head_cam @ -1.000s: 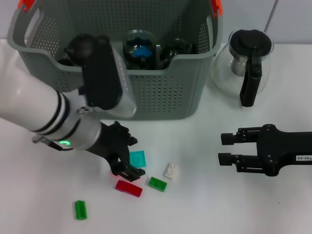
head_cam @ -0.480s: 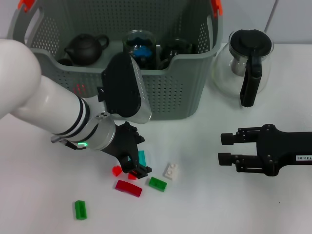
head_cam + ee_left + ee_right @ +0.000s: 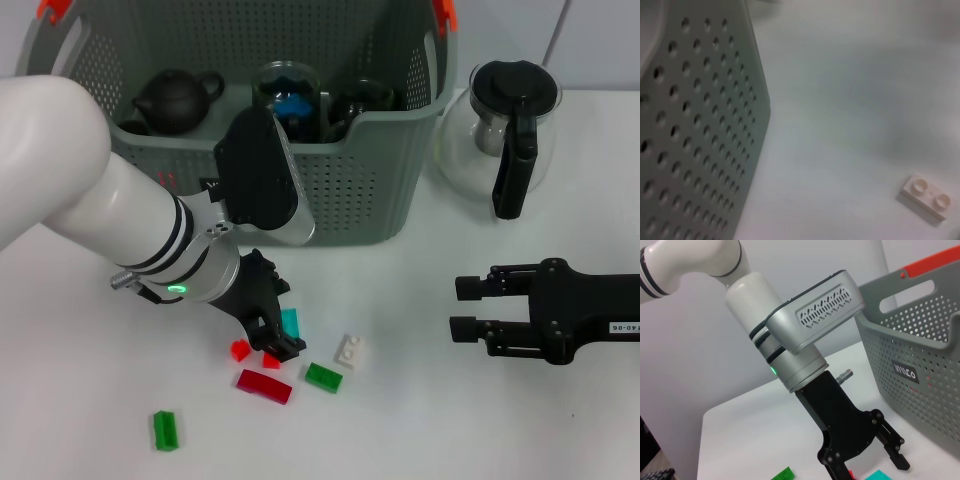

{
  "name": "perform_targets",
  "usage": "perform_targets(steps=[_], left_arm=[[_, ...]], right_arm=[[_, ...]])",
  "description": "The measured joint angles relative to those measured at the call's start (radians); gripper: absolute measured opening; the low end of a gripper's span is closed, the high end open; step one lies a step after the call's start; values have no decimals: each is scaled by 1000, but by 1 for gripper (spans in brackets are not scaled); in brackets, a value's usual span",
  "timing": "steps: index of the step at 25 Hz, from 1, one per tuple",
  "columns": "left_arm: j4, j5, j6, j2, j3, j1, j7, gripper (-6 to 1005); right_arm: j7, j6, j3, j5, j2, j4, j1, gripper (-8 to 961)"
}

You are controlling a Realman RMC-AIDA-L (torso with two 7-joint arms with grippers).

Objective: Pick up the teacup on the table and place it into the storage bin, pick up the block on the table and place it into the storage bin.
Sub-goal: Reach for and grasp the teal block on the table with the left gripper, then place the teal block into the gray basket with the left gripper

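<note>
Our left hand (image 3: 268, 335) wide over small red blocks (image 3: 254, 353), storage bin (image 3: 345, 190) at twelve o'clock, right hand (image 3: 468, 308) wide.

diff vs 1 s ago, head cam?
Left arm swung: its forearm no longer hides the dark teapot in the bin. Left claw edged right, low among the blocks, open. Teal block now half hidden by the claw. A small red block now shows left of the claw. Long red block, green blocks, white block, glass pot and right claw: unchanged.
</note>
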Motion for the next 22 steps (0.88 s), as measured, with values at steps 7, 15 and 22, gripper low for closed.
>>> perform_targets(steps=[7, 15, 22], left_arm=[[-2, 8, 8, -1, 0, 3, -2, 718], [-11, 21, 11, -2, 5, 4, -4, 484], [-33, 20, 38, 0, -2, 2, -18, 405]], right_arm=[[0, 0, 0, 0, -1, 0, -1, 592], [0, 0, 0, 0, -1, 0, -7, 592], [0, 0, 0, 0, -2, 0, -7, 592]])
